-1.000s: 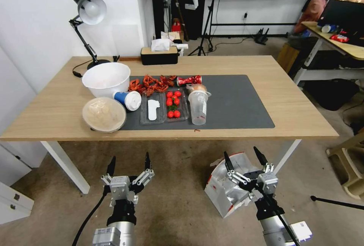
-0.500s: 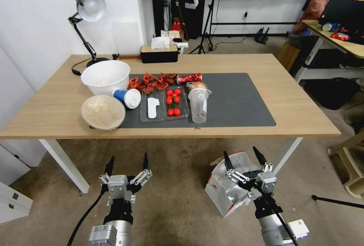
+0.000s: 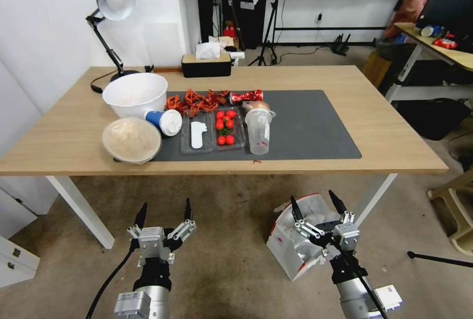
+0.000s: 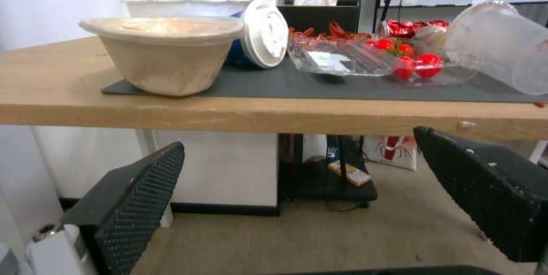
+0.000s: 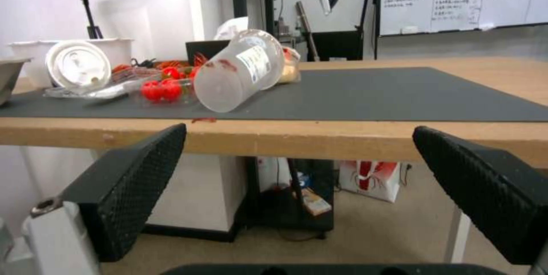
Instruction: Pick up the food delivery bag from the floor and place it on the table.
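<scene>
The food delivery bag [image 3: 291,247], white with red edges and a foil lining, lies tipped on the floor [image 3: 231,240] near the table's right front leg. My right gripper [image 3: 313,198] hovers open just above and in front of the bag, fingers pointing toward the table [image 3: 389,132]. To the left, my left gripper [image 3: 165,205] is open over bare floor. Both wrist views look at the table's front edge [image 4: 228,114] [image 5: 342,138] at about tabletop height, between the open left gripper [image 4: 299,138] and right gripper [image 5: 299,131] fingers.
The left half of the dark grey mat [image 3: 315,127] holds bowls [image 3: 135,93], a blue cup [image 3: 165,122], tomatoes [image 3: 224,127] and a clear cup [image 3: 258,132]. White table legs [image 3: 81,210] [image 3: 374,198] flank the arms. A cluttered desk [image 3: 443,48] and a stool [image 3: 456,210] stand right.
The whole head view has shifted a little, so the table sits slightly higher in the picture. Both grippers and the bag keep the same places relative to each other.
</scene>
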Tool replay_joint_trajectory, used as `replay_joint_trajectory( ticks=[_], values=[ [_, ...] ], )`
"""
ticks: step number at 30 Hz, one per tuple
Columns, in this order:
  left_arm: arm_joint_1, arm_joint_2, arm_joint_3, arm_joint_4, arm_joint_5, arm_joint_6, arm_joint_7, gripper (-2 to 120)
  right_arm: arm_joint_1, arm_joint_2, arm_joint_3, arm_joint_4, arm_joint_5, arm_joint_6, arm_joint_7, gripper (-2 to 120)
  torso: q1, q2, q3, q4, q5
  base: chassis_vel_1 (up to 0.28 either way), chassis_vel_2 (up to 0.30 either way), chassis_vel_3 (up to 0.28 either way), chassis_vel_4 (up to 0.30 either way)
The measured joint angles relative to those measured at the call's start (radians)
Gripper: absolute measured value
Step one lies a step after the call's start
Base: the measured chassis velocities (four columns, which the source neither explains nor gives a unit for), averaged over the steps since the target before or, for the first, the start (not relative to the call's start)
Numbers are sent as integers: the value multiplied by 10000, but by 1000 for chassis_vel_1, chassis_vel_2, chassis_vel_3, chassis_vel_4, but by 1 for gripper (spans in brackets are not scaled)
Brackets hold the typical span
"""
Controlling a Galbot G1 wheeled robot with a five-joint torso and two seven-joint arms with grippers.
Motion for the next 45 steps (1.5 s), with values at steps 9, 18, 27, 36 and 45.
replay_joint_trajectory(
  ticks=[9, 18, 27, 36, 45],
  values=[
    [-13, 10, -4, -1, -9, -7, -4, 100, -26, -16, 6, 30, 37, 26, 14, 100, -183, -423, -243, 0, 0, 0, 0, 0, 0],
    [-28, -14, -9, 29, -35, -26, -27, 100, -4, -24, 6, 28, 54, 27, 25, 100, -362, -847, -482, 0, 0, 0, 0, 0, 0],
    [-36, -61, -2, 63, -52, -39, -51, 100, 3, -50, 6, 6, 72, 27, 27, 100, -527, -1232, -705, 0, 0, 0, 0, 0, 0],
    [-63, -113, 23, 101, -61, -48, -70, 100, 19, -81, 18, -12, 89, 27, 15, 100, -693, -1641, -950, 0, 0, 0, 0, 0, 0],
    [-102, -159, 47, 150, -63, -49, -76, 100, 35, -108, 30, -49, 113, 22, -12, 100, -856, -2035, -1179, 0, 0, 0, 0, 0, 0]
  ],
)
